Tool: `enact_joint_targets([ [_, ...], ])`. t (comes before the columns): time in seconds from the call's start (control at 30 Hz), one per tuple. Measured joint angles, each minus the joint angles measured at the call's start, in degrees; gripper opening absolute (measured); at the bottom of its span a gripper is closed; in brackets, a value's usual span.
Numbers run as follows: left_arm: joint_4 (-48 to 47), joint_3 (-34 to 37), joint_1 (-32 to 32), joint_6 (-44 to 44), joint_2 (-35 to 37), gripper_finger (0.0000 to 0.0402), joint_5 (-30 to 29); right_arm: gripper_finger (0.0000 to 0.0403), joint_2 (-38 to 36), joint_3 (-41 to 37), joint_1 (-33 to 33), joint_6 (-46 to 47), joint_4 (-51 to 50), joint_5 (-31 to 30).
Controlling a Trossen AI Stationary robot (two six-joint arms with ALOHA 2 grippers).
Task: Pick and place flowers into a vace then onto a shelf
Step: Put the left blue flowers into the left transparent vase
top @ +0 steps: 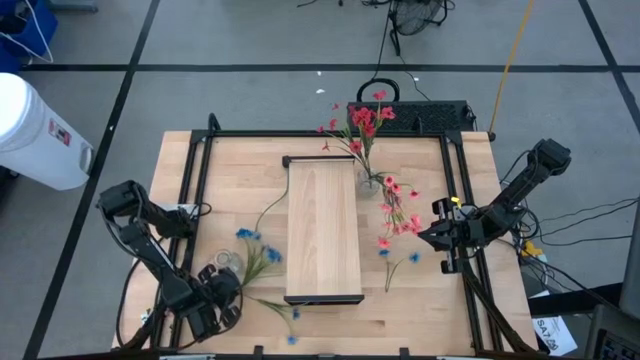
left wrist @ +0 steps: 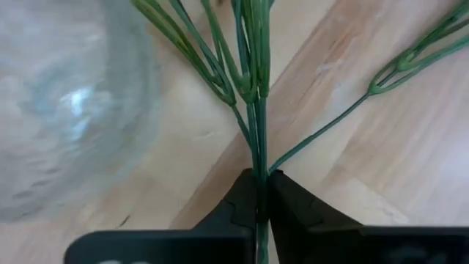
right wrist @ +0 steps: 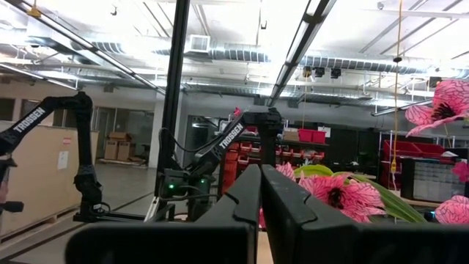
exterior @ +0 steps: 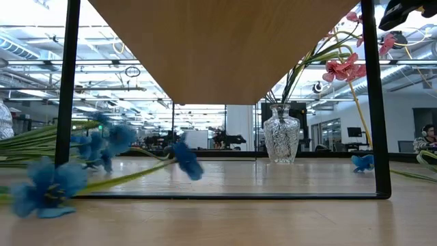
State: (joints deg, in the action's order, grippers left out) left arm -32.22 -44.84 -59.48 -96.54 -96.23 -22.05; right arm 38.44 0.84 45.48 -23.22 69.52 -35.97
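The pale wood shelf (top: 323, 230) stands mid-table on thin black legs (exterior: 67, 102). Right of its far end a glass vase (top: 368, 183) holds red-pink flowers (top: 362, 122). More red-pink blossoms (top: 402, 212) hang between that vase and my right gripper (top: 428, 234), which is shut and tipped upward. Left of the shelf, blue flowers (top: 258, 250) lie on the table beside a second clear glass vase (top: 227, 262). My left gripper (top: 224, 286) is shut on their stems. Another blue spray (top: 276, 308) lies near the front edge. My left gripper pinches a bunch of thin green stems (left wrist: 258, 174) between its two fingers, below where the spray branches. The fingers come steeply from above and lie along the stems. The stems lie on the tabletop, fanning away from the fingers. My right gripper has red-pink blossoms (right wrist: 344, 196) just past its fingers; whether it touches them I cannot tell.
Two blue blossoms on joined stems lie right of the shelf. The second vase (left wrist: 66, 110) stands close beside my left gripper. A black frame (top: 330, 134) runs around the table's far part. A white bin (top: 35, 130) stands off the table at far left.
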Motion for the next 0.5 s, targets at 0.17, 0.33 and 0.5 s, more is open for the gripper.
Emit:
enact_joint_targets([
  [0.17, 1.3, -2.6, -1.4, 0.5, -0.6, 0.0016, -3.5, 0.0008, 0.0, 0.0, 0.0, 0.0, 0.0, 0.0],
  [0.33, -1.5, -8.0, -3.6, 0.4, -0.5, 0.0016, -7.8, 0.0008, 0.0, 0.0, 0.0, 0.0, 0.0, 0.0],
  [0.5, -11.7, -13.8, -5.7, -1.7, -0.4, 0.0016, -13.6, 0.0008, 0.0, 0.0, 0.0, 0.0, 0.0, 0.0],
])
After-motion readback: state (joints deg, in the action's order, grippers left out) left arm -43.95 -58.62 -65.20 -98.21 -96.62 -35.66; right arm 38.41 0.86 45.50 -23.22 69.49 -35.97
